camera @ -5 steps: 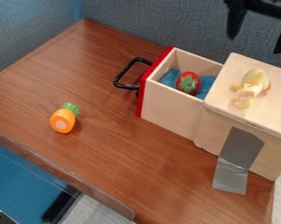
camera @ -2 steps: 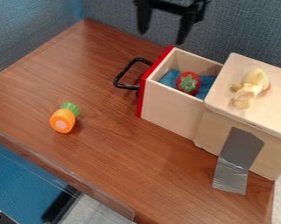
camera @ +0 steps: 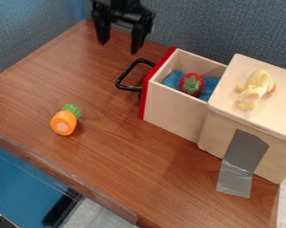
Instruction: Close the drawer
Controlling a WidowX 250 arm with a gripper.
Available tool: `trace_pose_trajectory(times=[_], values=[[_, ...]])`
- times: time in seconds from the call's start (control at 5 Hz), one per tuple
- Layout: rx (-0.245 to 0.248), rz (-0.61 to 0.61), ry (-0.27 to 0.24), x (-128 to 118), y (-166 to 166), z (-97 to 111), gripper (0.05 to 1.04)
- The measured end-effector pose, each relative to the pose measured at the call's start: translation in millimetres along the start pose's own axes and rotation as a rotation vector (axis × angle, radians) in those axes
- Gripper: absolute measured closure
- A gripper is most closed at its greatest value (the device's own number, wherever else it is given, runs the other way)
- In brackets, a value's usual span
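Drawer (camera: pixel 172 109) stands open, a red-and-green toy (camera: pixel 191 84) inside.

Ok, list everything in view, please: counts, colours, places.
cabinet: one, pale wood, right
drawer: one, pale, red front, pulled out
handle: one, black, on red front
toy strawberry: one, red and green, in drawer
cloth: one, blue, in drawer
figure: one, pale yellow, on cabinet
tape: one, grey, cabinet to table
toy carrot: one, orange and green, table's left
table: one, brown, centre
panels: two, blue-grey, behind table
bar: one, black, bottom left
gripper: one, black, open, top left
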State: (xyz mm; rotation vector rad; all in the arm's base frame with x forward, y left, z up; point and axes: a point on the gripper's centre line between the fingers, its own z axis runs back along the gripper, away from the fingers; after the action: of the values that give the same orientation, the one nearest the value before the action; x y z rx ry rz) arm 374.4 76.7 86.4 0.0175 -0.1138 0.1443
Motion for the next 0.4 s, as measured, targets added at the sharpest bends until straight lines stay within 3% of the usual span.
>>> trace_pose_trajectory(times=[0.2, 0.4], values=[[0.030, -0.008, -0.017, 3.7, 8.2, -30.6, 0.083], [0.053, 0.025, 0.008, 7.3, 11.6, -57.9, 0.083]])
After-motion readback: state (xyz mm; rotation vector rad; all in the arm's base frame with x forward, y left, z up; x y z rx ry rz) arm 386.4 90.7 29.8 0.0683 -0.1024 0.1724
